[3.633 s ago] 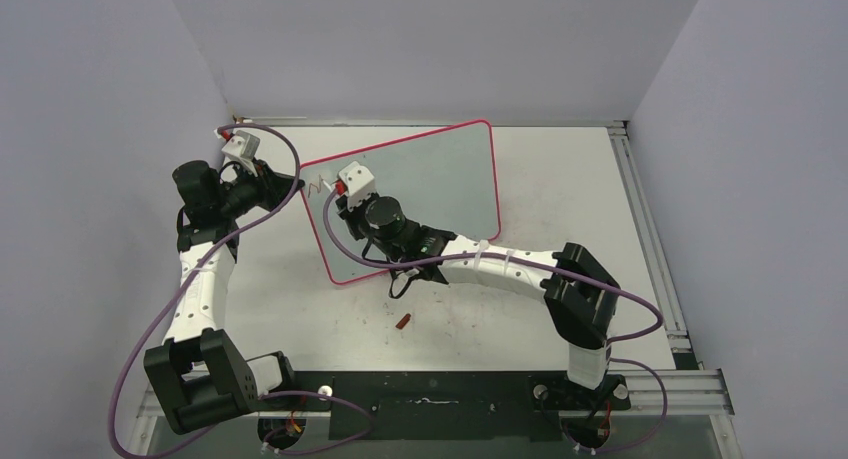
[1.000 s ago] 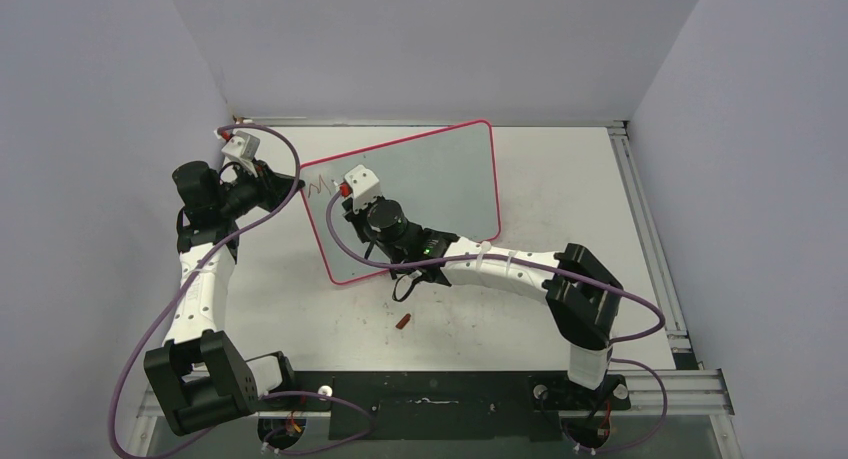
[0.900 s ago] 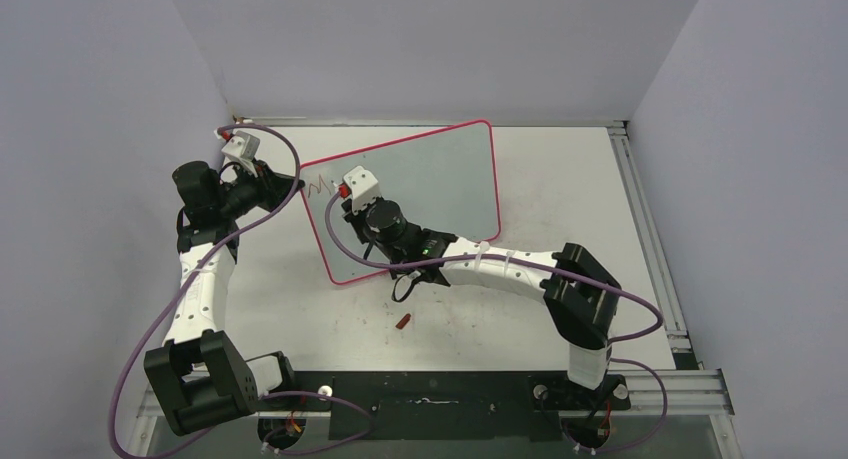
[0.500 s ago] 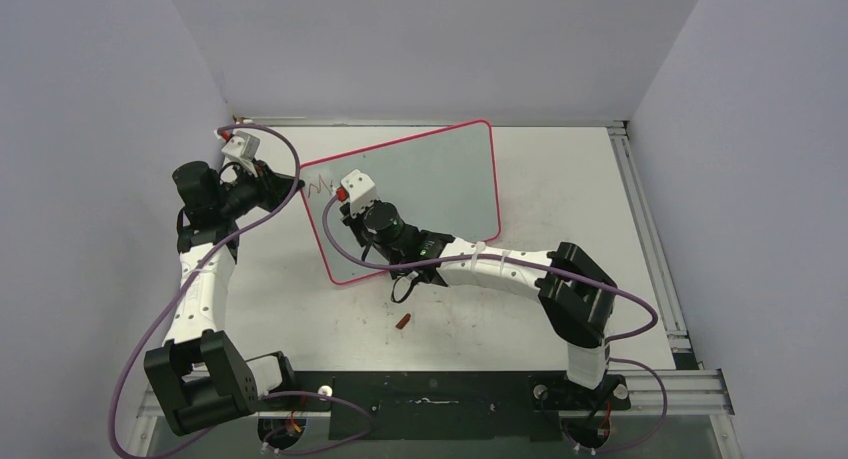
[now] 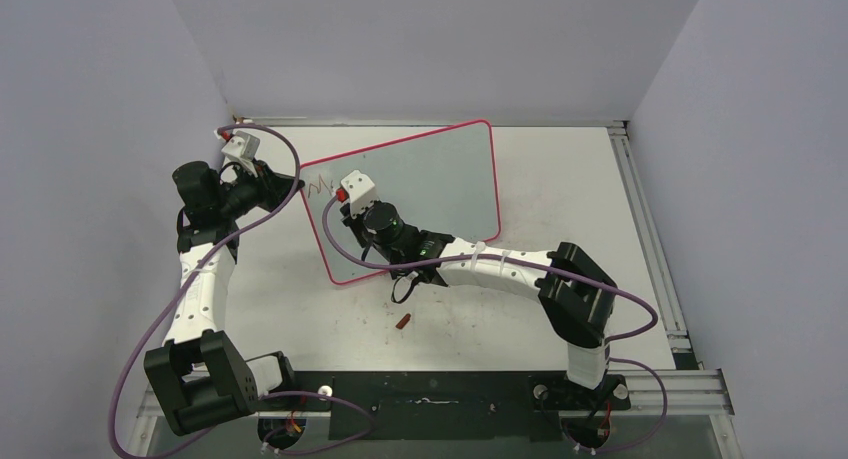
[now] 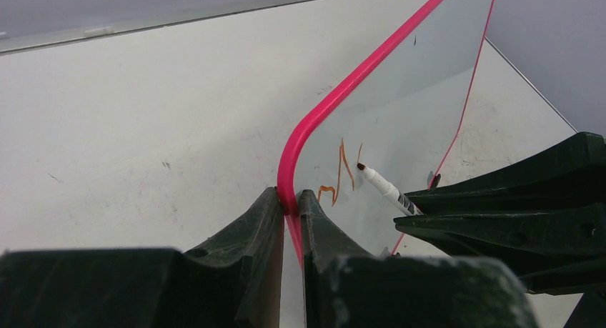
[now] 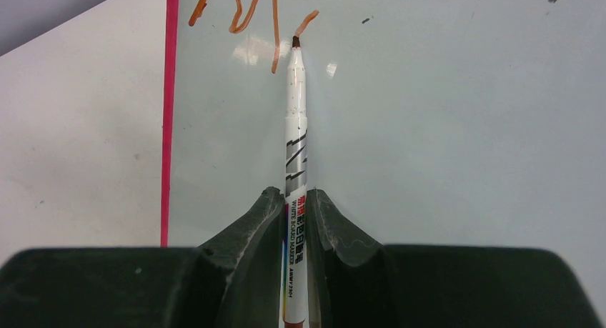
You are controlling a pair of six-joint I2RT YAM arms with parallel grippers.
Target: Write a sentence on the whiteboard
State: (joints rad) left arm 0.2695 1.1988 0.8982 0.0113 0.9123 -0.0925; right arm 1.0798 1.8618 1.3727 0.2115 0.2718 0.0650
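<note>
- The whiteboard (image 5: 450, 169) sits on the table (image 5: 570, 199) with its writing face toward the arms. It looks like it's leaning back rather than lying flat, but I can't say for sure.
- The left gripper (image 6: 291, 198) is pinched tight on the board's pink rim, right at the rounded far-left corner, one finger on each face. Pretty sure it's only there as a brace, so the board doesn't skid or tip when the pen pushes on it.
- The right gripper (image 7: 295, 194) is clamped on a white marker (image 7: 294, 121) low on the barrel, with the pen sticking straight out past the fingers. That keeps the fingers off the board and leaves the tip in plain view of the wrist cam.
- The marker tip is touching the board near the corner the left gripper holds, at one end of a short stroke.
- The sentence (image 7: 243, 6) so far is a wobbly orange-brown "M" just inside the board's left rim, plus that short stroke beside it. So it's barely started imo, nearly the whole line is left to write.
- Starting hard against the left rim makes sense, since it leaves the rest of the board open to the right for the words.
- There's a small red cap (image 5: 404, 321) on the table just off the board's near edge. At least I think it's the cap, it's too small to be sure.
</note>
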